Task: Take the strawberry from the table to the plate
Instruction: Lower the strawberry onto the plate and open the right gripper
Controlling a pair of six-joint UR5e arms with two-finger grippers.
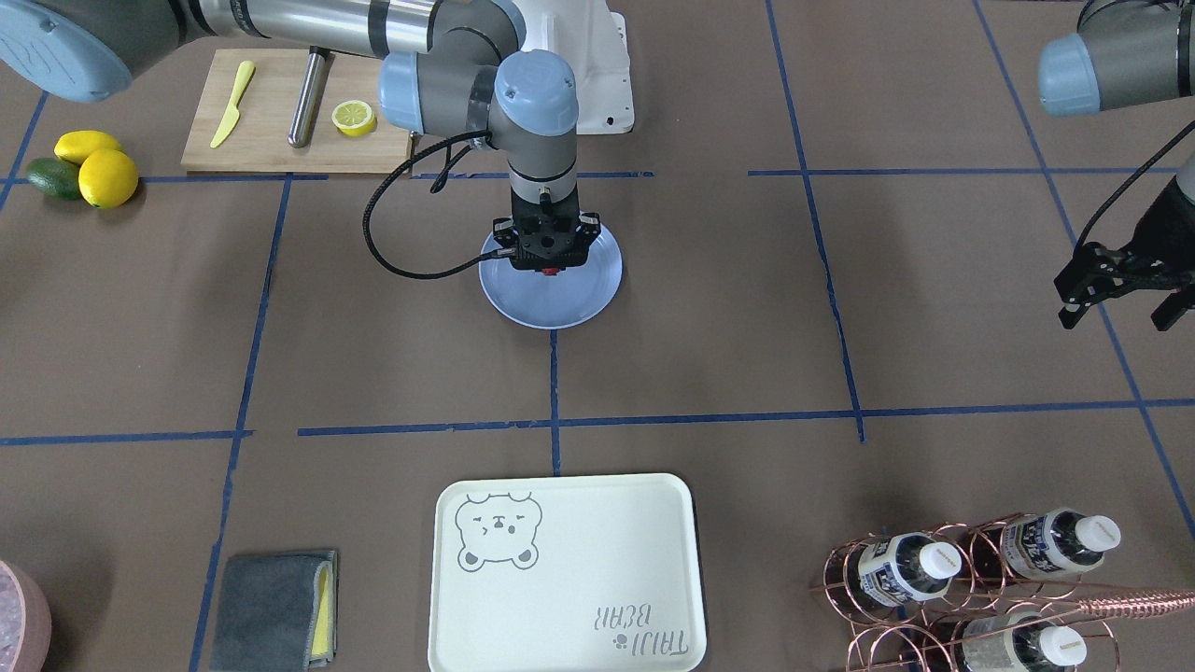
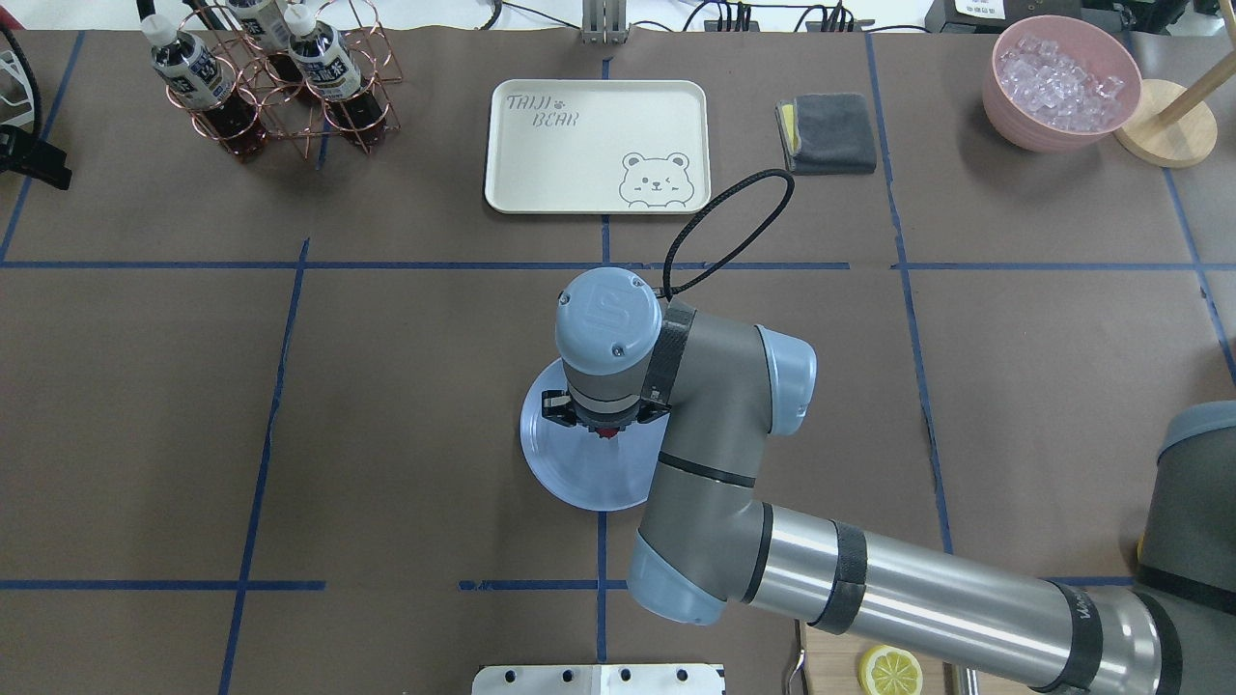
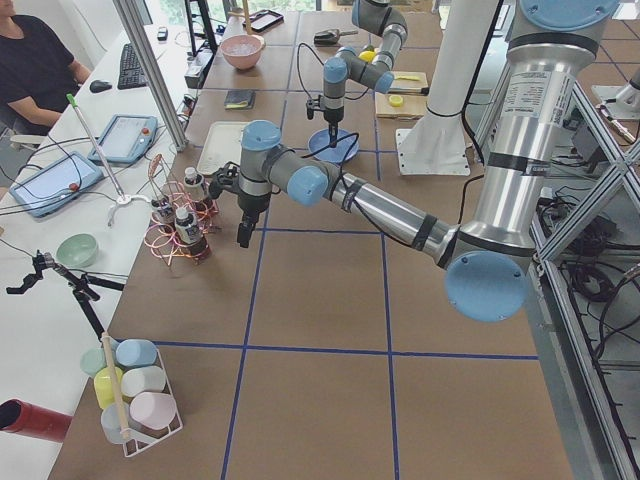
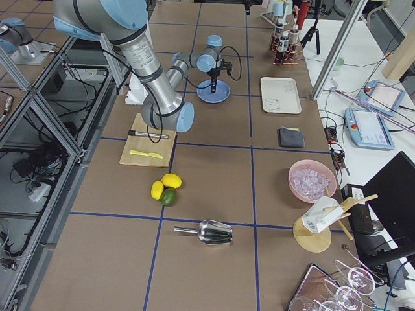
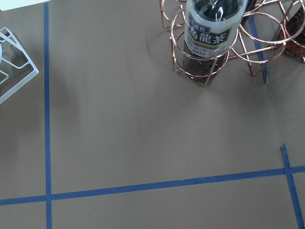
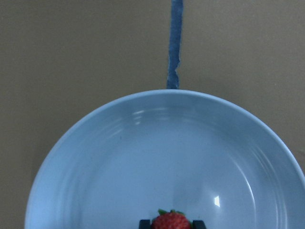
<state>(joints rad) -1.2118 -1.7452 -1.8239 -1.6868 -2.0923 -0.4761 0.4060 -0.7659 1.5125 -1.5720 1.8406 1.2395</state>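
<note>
The pale blue plate [image 1: 551,306] [image 2: 579,475] lies near the middle of the brown table [image 1: 840,308]. My right gripper [image 1: 549,267] [image 2: 603,430] points straight down over the plate's robot-side half, shut on the small red strawberry [image 1: 551,272] [image 2: 605,431]. In the right wrist view the strawberry [image 6: 170,222] sits between the two dark fingertips, low over the plate [image 6: 143,157]; whether it touches the dish I cannot tell. My left gripper [image 1: 1117,320] hangs open and empty far off near the bottle rack.
A cream bear-print tray [image 1: 560,569] lies at the operators' edge, beside a copper rack of bottles [image 1: 971,588] and a grey cloth [image 1: 271,607]. A cutting board [image 1: 271,140] with knife and lemon half, two lemons and an avocado [image 1: 84,168] are near the robot's base.
</note>
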